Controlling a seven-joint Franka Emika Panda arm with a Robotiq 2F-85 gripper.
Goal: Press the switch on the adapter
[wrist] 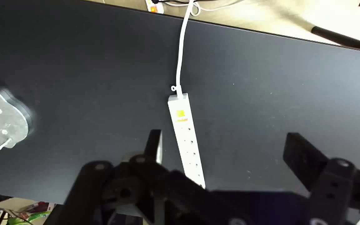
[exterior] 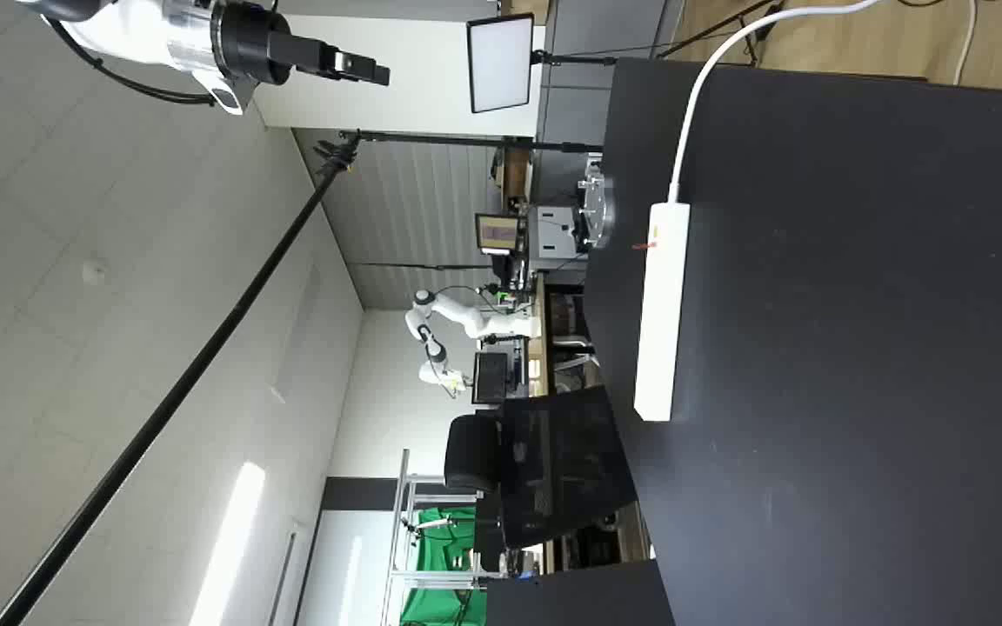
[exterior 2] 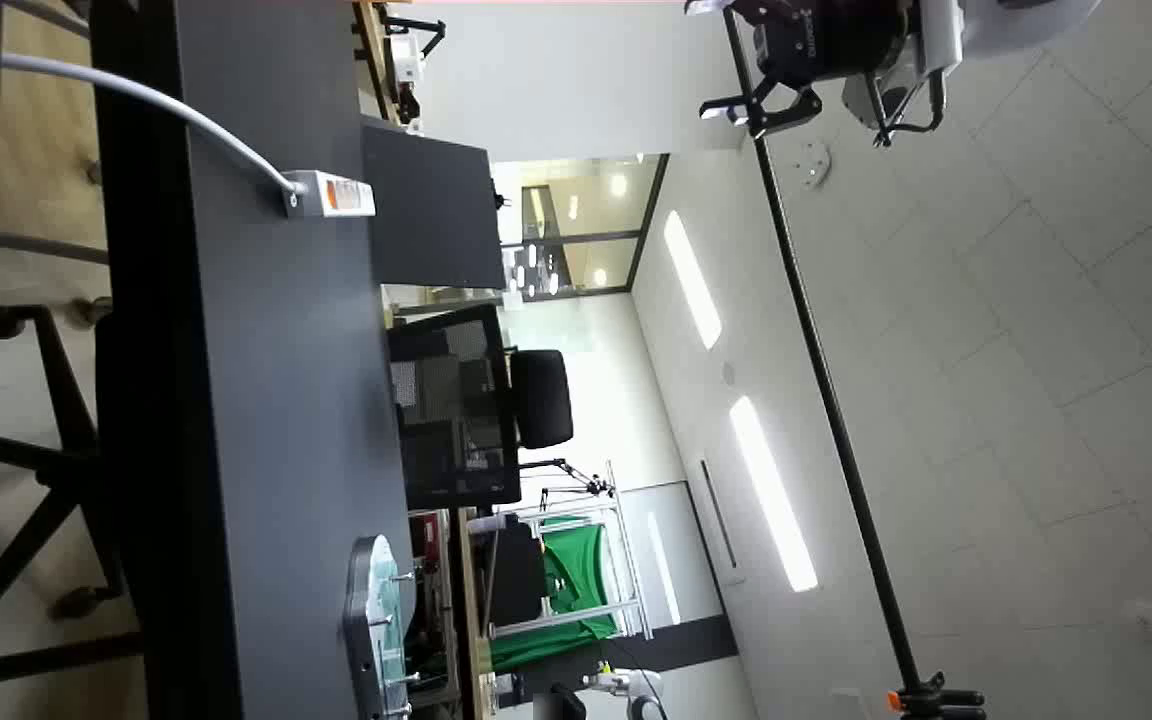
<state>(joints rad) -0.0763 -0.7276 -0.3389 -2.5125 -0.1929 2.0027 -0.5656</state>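
Note:
The adapter is a long white power strip lying on the black table; it shows in both exterior views [exterior: 664, 313] [exterior 2: 311, 195] and in the wrist view [wrist: 186, 140]. Its yellow-orange switch [wrist: 180, 113] is near the cable end; it shows orange in an exterior view [exterior 2: 343, 193]. In the wrist view, a finger linkage hides the strip's far end. My gripper [wrist: 224, 136] is open and empty, its fingers wide apart. In both exterior views [exterior: 379, 73] [exterior 2: 708, 57] it is held high above the table, well away from the strip.
A white cable [exterior: 694, 109] runs from the strip over the edge of the black table [exterior: 858, 348]. A grey metal plate with upright pegs [wrist: 3, 122] stands on the table, also seen in an exterior view [exterior 2: 386, 620]. A black chair [exterior 2: 456, 400] stands behind the table.

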